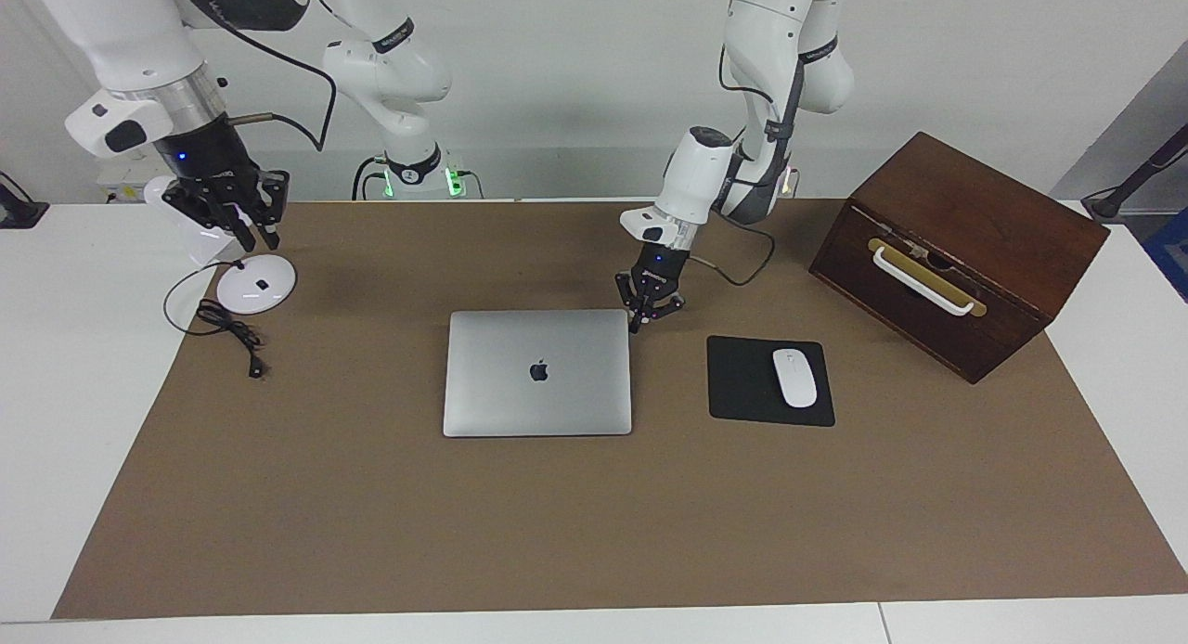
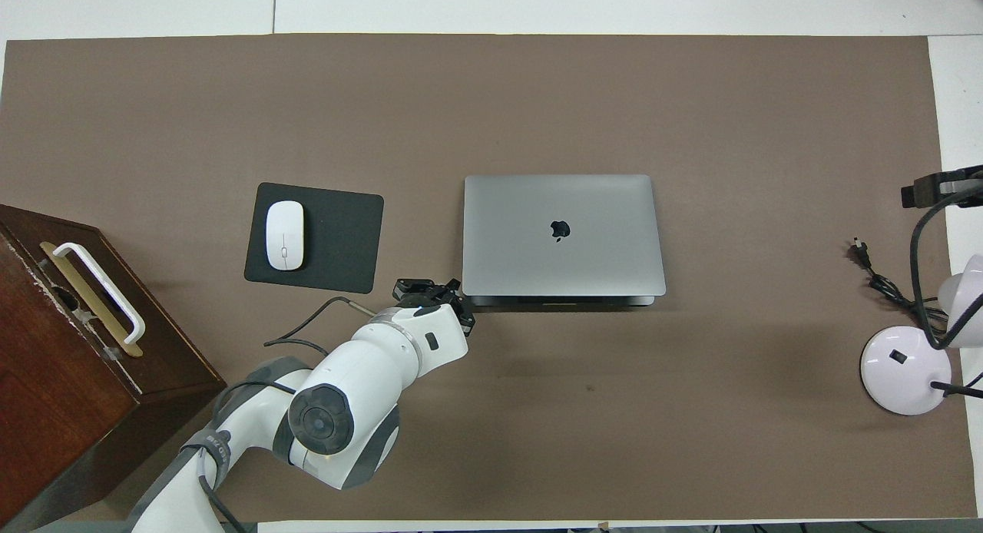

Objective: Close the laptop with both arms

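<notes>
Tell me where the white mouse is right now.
The white mouse lies on the black mouse pad, between the closed laptop and the wooden box, toward the left arm's end of the table.

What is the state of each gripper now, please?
Left gripper: shut, holding nothing, at the laptop corner.
Right gripper: partly open, holds nothing, raised over the lamp.

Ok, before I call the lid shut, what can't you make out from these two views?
- Left claw at the laptop corner: touching or just above it, neither view settles. In the overhead view its own wrist covers the tips.
- Right claw: the overhead view cuts it off at the picture's edge.
- Lamp shade: cut off in the overhead view, partly covered by the right claw in the facing view.
</notes>
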